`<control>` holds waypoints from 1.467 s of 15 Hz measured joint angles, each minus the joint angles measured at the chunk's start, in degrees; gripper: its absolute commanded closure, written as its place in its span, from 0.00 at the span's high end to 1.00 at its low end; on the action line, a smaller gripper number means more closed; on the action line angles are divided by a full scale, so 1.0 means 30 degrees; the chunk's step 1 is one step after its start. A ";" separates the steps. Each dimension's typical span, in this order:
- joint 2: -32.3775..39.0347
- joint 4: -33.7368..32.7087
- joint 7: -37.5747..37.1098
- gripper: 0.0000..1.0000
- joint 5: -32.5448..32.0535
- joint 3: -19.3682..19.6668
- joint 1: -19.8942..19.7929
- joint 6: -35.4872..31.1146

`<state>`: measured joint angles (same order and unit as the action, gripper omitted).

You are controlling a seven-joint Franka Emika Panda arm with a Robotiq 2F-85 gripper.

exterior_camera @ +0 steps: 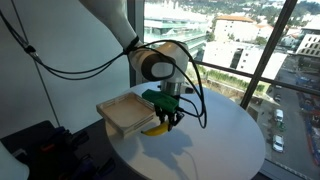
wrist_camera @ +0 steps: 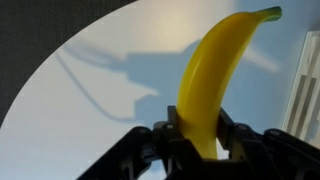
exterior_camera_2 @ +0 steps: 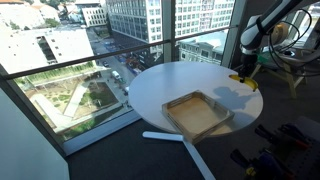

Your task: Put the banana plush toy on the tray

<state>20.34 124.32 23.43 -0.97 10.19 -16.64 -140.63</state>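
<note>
Item: gripper [wrist_camera: 198, 128], mine, pinching banana plush toy [wrist_camera: 214, 70] near middle.
Location: toy just right of tray [exterior_camera: 125, 112], outside rim.
Handling: keep grip light, lift above rim, carry left over centre, lower before releasing.

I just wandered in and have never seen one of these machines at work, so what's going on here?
A robot arm is handling a yellow toy banana. Its gripper is closed around the banana, with a finger on each side, as the wrist view shows. This is happening at a round white table by the windows, right beside a shallow wooden tray. The banana is not on the tray yet, and nothing lies in the tray.
</note>
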 measured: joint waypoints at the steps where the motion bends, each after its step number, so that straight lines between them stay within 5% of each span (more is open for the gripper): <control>1: 0.0001 0.0000 0.0003 0.15 0.0000 -0.0091 0.0022 0.0000; 22: 0.0069 0.0000 -0.0001 0.15 -0.0132 -0.1655 0.2180 -0.0001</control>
<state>20.55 124.32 23.43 -1.36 5.22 -10.10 -140.63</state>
